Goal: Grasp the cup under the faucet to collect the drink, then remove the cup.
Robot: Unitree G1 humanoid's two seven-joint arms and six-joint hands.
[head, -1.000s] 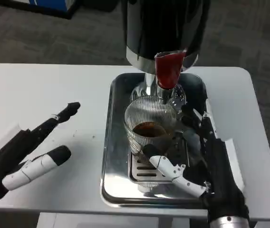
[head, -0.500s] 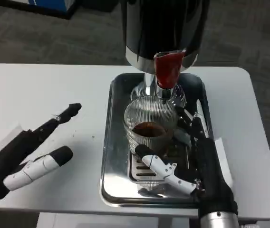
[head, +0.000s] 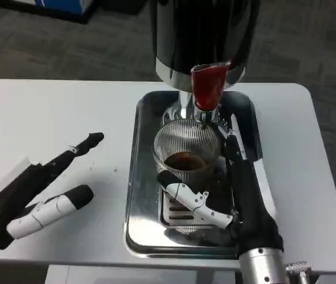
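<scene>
- Furthest left of the tray, I see my left hand (head: 32,192) lying over the white counter (head: 49,112), well apart from the tray, fingers spread and holding nothing.
- The single steel tray (head: 133,195) sits on the counter right of centre; I take it as my landmark. Its long axis runs away from me toward the dispenser.
- Inside the tray, at its middle, stands one ribbed glass cup (head: 186,151), upright with its mouth pointing straight up and dark drink in the bottom. It rests on the slotted drip grate (head: 177,213) in the tray's near half.
- Above the tray's far end rises one dark dispenser (head: 203,35) with a chrome base; its red faucet (head: 207,86) hangs down just above the far rim of the cup.
- My right hand (head: 230,177) reaches into the tray from its near right corner. The thumb (head: 191,198) lies against the near side of the cup and the black fingers (head: 232,145) wrap its right side, but it is open and not gripping the cup.
- One cup, one tray, one faucet, two hands in all.
</scene>
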